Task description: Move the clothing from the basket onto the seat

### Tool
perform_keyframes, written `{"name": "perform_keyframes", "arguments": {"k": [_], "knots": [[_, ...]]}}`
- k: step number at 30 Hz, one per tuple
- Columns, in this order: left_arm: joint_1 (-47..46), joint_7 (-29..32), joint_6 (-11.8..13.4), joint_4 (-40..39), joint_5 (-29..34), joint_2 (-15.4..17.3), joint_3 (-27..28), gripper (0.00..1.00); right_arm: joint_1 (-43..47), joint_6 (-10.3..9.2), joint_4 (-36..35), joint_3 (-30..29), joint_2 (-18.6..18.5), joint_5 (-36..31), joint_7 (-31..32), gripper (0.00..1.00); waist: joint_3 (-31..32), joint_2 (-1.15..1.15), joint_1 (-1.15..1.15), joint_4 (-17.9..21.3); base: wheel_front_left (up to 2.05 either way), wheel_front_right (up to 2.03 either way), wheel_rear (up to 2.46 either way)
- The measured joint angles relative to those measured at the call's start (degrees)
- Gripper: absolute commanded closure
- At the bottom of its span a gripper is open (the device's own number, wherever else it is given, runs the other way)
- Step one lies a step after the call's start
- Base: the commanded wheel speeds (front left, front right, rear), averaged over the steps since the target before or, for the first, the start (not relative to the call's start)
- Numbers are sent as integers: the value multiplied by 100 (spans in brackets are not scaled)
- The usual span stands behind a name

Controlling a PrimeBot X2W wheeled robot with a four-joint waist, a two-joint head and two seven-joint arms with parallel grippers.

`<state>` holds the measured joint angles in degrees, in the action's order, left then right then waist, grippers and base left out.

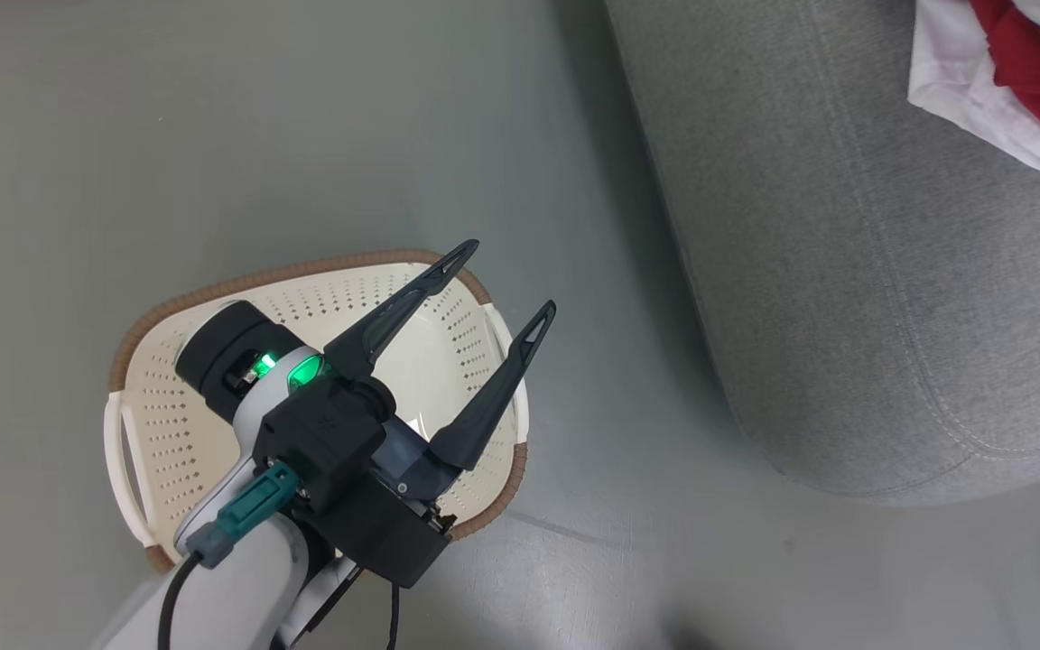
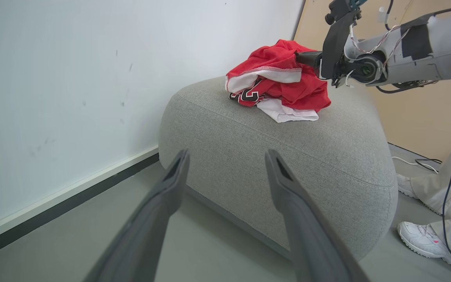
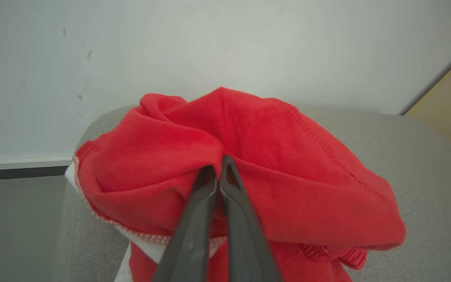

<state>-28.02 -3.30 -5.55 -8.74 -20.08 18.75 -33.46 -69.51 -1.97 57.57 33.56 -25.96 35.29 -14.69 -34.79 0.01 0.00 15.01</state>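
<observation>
Clothing (image 2: 280,84): a crumpled red heap with white panels and dark lettering, lying on top of the seat, well apart from the basket.
Seat (image 2: 288,156): a large grey upholstered block with rounded edges, standing on the floor against the wall.
Right gripper (image 3: 218,162): fingers pressed together, pinching a fold of the red fabric at the top of the heap; its arm reaches in over the seat.
Basket (image 1: 168,406): cream with perforated walls and a brown rim, standing on the floor near the seat but not touching it.
Left gripper (image 1: 509,275): fingers spread wide and grasping nothing, hanging above the basket, with the fingertips pointing toward the seat.
Floor (image 1: 303,135): smooth grey.
Wall (image 2: 73,78): pale, with a dark strip along its base.
Person: a white shoe (image 2: 421,235) and a light trouser leg beside the far end of the seat.
</observation>
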Motion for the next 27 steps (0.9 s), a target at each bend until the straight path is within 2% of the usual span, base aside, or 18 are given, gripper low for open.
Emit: {"name": "perform_keyframes", "arguments": {"k": [1,4,6,7,8,16,27], "knots": [[2,-29,0,32,0,1,3,0,0,3,0,18,14,-13,0,95,21,0,0,20,0,0,0],[6,-40,0,101,-11,-1,7,0,-1,78,0,44,23,-101,0,60,99,0,-1,78,0,0,0],[16,-69,0,160,-32,-2,10,0,0,98,-1,68,34,-160,-1,27,164,0,-1,113,0,0,0],[25,-103,0,197,-47,-5,16,0,1,109,-1,79,48,-189,-1,5,199,0,-1,130,0,0,0],[34,-119,0,248,-54,-7,24,0,9,153,-1,96,65,-215,-1,0,238,0,-1,146,0,0,0],[300,-312,40,753,-375,-102,171,0,498,304,-48,242,427,-328,-1,0,692,0,-1,251,0,0,0],[575,-627,175,1266,-653,-313,432,0,1092,357,-246,230,591,-358,-1,0,1363,-1,-2,229,0,0,0]]}}
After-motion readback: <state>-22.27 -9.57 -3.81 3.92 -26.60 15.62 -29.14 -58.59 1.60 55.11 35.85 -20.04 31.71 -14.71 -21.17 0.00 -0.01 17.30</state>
